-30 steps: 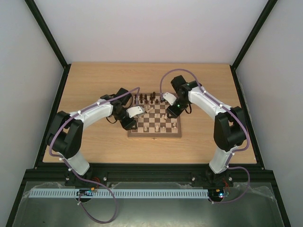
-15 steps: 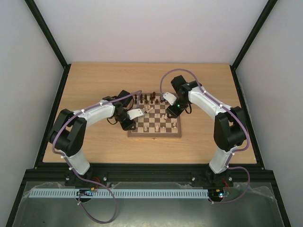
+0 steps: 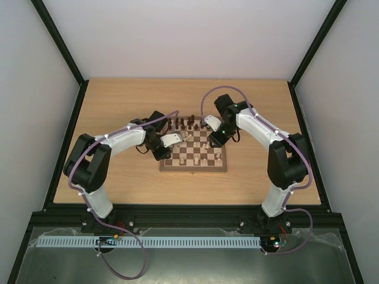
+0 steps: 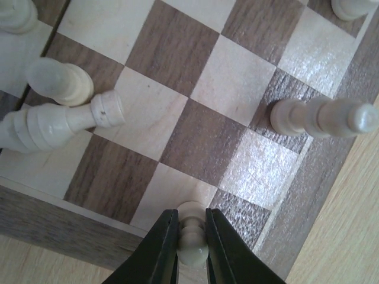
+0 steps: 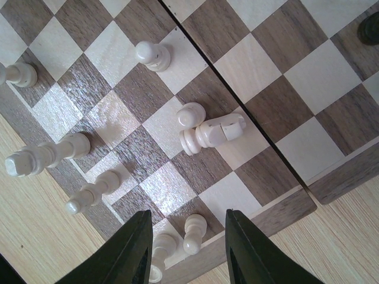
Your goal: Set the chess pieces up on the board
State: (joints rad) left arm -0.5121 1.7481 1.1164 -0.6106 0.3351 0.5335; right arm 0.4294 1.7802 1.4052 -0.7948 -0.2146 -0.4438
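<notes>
One cream pawn (image 4: 193, 249) is pinched in the left gripper (image 4: 192, 214), which is closed tight on it over an edge square of the chessboard (image 3: 193, 167) lying mid-tabletop (image 3: 118, 100). The right gripper (image 5: 188, 216) is spread wide and empty above two more cream pawns (image 5: 194, 229) by the board's border.

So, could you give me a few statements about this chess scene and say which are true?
1. The left tool grips a cream pawn. True.
2. The right tool is clamped on a dark piece. False: it is open and holds nothing.
3. A cream piece lies on its side on the board. True.
4. The dark pieces stand along the board's near edge. False: they stand along its far edge.
</notes>
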